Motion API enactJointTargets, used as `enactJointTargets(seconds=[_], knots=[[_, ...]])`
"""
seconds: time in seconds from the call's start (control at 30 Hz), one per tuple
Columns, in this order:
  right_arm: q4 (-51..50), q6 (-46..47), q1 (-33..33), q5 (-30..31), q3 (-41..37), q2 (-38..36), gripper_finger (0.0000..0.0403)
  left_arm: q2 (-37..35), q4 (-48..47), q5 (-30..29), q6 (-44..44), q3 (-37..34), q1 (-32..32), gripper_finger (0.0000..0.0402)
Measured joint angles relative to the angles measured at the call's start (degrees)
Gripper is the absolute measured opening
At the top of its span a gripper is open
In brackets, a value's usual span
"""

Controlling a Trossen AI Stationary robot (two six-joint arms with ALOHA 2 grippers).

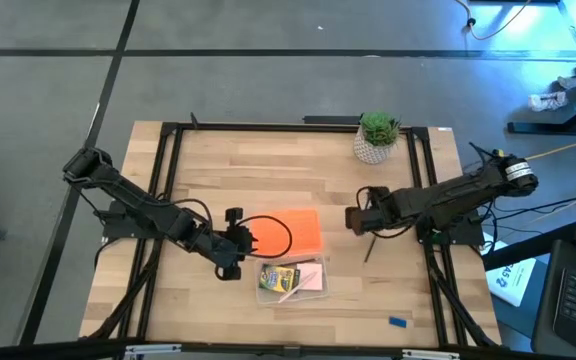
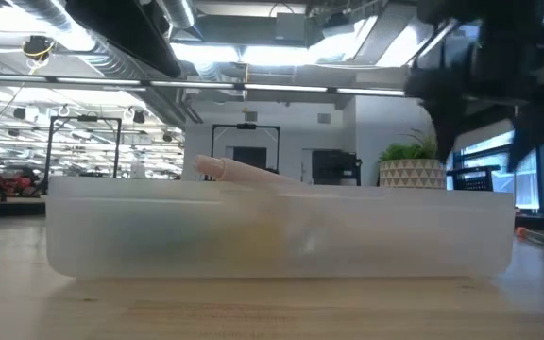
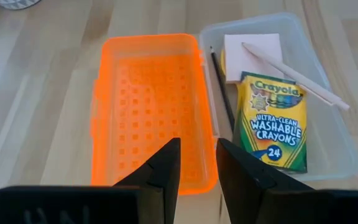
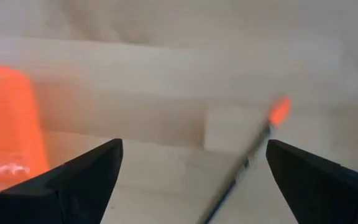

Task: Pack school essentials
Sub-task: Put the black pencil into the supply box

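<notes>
1. Where the pale wooden desk [image 1: 268, 170] shows its plank grain, a clear plastic case [image 3: 347, 149] sits with its orange lid [image 3: 148, 106] swung open flat beside it; the lid is translucent, rectangular with rounded corners, and moulded with a grid of small squares.
2. Inside the case lie the green-and-yellow crayon box [image 3: 272, 121] of glossy card, the pale pink square pad [image 3: 253, 53] partly under it, a light wooden pencil [image 3: 297, 78] slanting across both, and a thin dark pen [image 3: 222, 93] along the wall nearest the lid.
3. Left gripper [image 3: 197, 168] hovers over the lid's edge, its dark fingers a narrow gap apart, holding nothing.
4. Right gripper [image 4: 194, 180] hangs to the right of the lid and the case, fingers spread wide, above a thin dark pencil with an orange tip [image 4: 241, 168] lying on the desk.
5. A tiny blue piece [image 1: 398, 322] lies on the desk, well apart from the case.
6. A potted green plant [image 1: 377, 137] in a patterned white pot stands at the desk's far edge.
</notes>
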Motion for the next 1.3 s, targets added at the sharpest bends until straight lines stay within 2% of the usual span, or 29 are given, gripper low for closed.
enactJointTargets(seconds=[0.13,0.37,0.47,0.9,1.3], knots=[[-0.07,10.29,1.29,-3.23,-3.47,0.43,0.0398,0.00,0.03,0.01,0.42,0.00,0.38,0.0096],[-0.48,22.47,0.56,-3.61,-6.98,0.43,0.0398,0.00,0.48,-0.09,2.37,0.00,3.05,0.0096],[-0.47,26.68,-0.59,-6.41,-9.10,0.43,0.0398,0.00,0.55,-0.11,3.48,0.00,4.61,0.0096],[11.79,26.34,-6.68,-8.16,-19.76,0.18,0.0398,0.00,0.55,0.39,3.51,0.00,9.11,0.0096],[11.87,24.01,-7.89,-8.48,-19.63,0.32,0.0398,0.00,0.55,0.51,3.50,0.00,9.11,0.0096]])
